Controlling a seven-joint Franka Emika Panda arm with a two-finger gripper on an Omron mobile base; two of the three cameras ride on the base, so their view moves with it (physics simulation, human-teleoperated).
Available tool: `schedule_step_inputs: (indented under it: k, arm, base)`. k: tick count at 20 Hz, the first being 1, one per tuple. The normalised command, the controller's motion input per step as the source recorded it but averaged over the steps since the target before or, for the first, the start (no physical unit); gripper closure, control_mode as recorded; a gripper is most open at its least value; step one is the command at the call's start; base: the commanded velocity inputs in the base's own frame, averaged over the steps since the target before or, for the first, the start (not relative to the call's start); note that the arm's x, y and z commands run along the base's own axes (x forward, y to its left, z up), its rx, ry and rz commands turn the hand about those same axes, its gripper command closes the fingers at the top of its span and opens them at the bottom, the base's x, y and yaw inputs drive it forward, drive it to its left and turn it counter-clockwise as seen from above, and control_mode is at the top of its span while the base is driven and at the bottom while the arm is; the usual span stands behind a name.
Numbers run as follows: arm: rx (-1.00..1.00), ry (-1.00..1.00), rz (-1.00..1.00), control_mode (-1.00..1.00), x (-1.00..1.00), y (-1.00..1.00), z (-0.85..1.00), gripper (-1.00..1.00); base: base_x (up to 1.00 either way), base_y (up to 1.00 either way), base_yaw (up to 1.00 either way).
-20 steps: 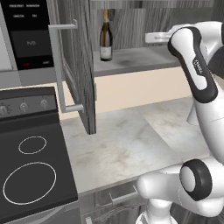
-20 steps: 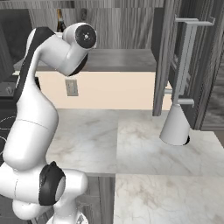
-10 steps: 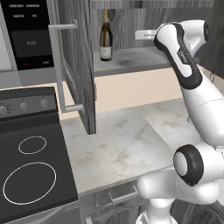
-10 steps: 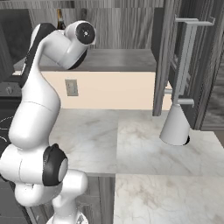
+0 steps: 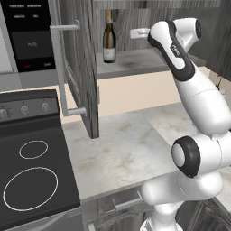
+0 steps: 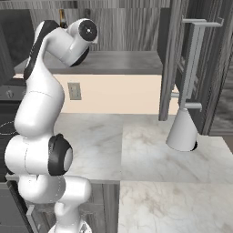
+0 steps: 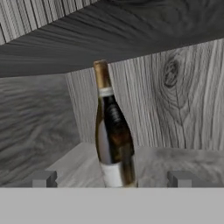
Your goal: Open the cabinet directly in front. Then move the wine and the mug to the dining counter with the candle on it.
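Observation:
The cabinet point(image 5: 135, 61) stands open, its left door point(image 5: 83, 67) swung out toward me and its right door point(image 6: 193, 68) swung out too. The wine point(image 5: 108, 36), a dark bottle with a pale label, stands upright on the cabinet shelf at the left. My arm reaches into the cabinet, and the gripper point(image 5: 134, 33) hangs a little right of the bottle. In the hand view the wine point(image 7: 113, 131) is centred between my two fingertips point(image 7: 43, 178), a short way ahead of them. The gripper point(image 7: 113, 179) is open and holds nothing. The mug, the dining counter and the candle are out of view.
A marble worktop point(image 5: 122, 149) runs below the cabinet. A black cooktop point(image 5: 31, 176) lies at its left, with a dark oven panel point(image 5: 27, 40) above it. A grey cone point(image 6: 182, 132) stands on the worktop under the right door. A wall outlet point(image 6: 74, 91) sits on the beige backsplash.
My arm has swung left inside the cabinet, carrying the open gripper closer to the wine. The bottle and the doors have not moved.

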Motion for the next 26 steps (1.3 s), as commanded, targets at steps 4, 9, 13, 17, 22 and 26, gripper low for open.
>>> schedule_step_inputs:
  k: [4, 9, 13, 17, 22, 26]
  arm:
    - [0.0, 0.0, 0.03, -1.0, 0.06, 0.06, 0.0, -1.0]
    - [0.0, 0.01, 0.03, -1.0, 0.15, 0.05, 0.0, -1.0]
    - [0.0, 0.0, 0.03, -1.0, 0.24, 0.1, 0.0, -1.0]
    - [0.0, 0.01, 0.03, -1.0, 0.35, 0.18, 0.0, -1.0]
    - [0.0, 0.05, 0.02, -1.0, 0.42, 0.18, 0.0, -1.0]
    - [0.0, 0.07, 0.01, -1.0, 0.33, 0.18, 0.0, -1.0]
  base:
    - [0.0, 0.0, 0.0]
    - [0.0, 0.0, 0.0]
    - [0.0, 0.0, 0.0]
    - [0.0, 0.0, 0.0]
    - [0.0, 0.0, 0.0]
    - [0.0, 0.0, 0.0]
